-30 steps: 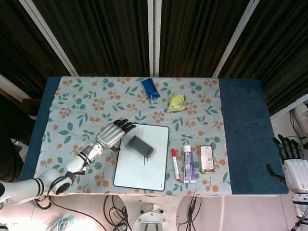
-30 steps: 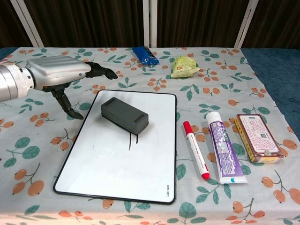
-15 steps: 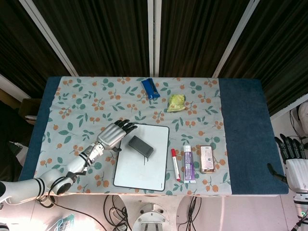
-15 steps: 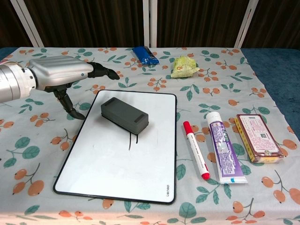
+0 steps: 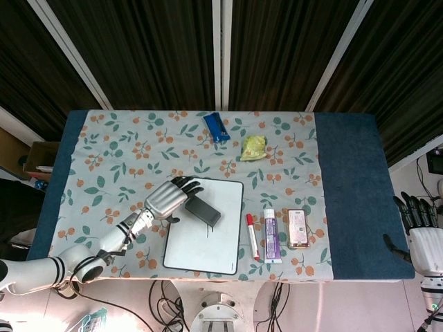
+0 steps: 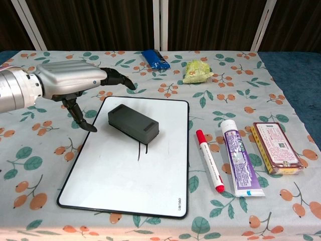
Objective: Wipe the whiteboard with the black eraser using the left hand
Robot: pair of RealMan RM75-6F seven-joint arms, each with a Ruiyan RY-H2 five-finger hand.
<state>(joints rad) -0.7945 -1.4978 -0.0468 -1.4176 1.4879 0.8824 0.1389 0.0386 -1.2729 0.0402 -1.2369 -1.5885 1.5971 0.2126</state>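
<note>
A black eraser [image 6: 133, 123] [image 5: 203, 210] lies on the upper part of the whiteboard [image 6: 130, 170] [image 5: 204, 242], with short dark pen marks just below it. My left hand [image 6: 75, 83] [image 5: 169, 195] hovers just left of the eraser over the board's top left corner, fingers apart and holding nothing, thumb pointing down. The fingertips [image 6: 128, 83] reach past the eraser's far end without touching it. My right hand [image 5: 417, 223] hangs off the table's right edge, fingers spread and empty.
Right of the board lie a red marker [image 6: 209, 160], a purple tube [image 6: 239, 159] and a small box [image 6: 277, 148]. A blue packet [image 6: 155, 58] and a yellow-green wrapper [image 6: 197, 71] sit at the back. The flowered cloth [image 6: 35, 145] covers the table.
My left hand has moved right, toward the eraser, and now reaches over the board's corner. The eraser and the right hand have not moved.
</note>
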